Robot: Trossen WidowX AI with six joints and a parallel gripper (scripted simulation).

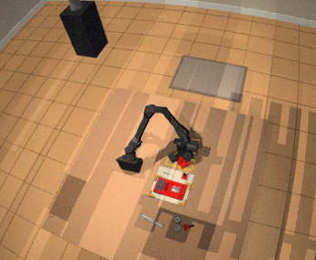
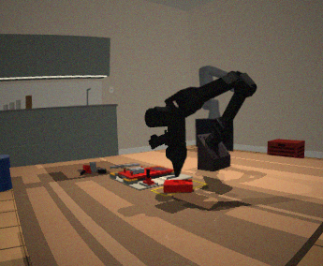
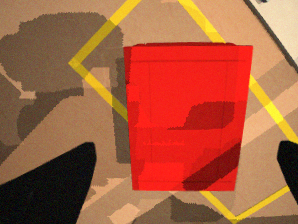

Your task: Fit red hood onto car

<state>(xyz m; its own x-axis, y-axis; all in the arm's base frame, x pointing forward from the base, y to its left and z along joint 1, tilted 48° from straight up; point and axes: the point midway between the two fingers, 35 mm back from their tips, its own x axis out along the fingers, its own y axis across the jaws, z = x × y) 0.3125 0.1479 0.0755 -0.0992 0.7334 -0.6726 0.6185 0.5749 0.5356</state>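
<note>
I hold the gripper [image 3: 185, 175] spread wide and empty directly above the hood [image 3: 186, 117], which lies inside the yellow outline [image 3: 95, 82]; I should descend squarely, straddling both sides evenly.

The single arm [image 2: 204, 96] rises from its base [image 1: 130, 163], bends sharply at the elbow, and reaches forward and down with the wrist pointing straight at the bench. The gripper [image 2: 177, 172] hangs low, its jaws spread wide with nothing between them; in the wrist view one dark finger [image 3: 50, 187] fills the lower left corner and the other shows at the right edge.
</note>
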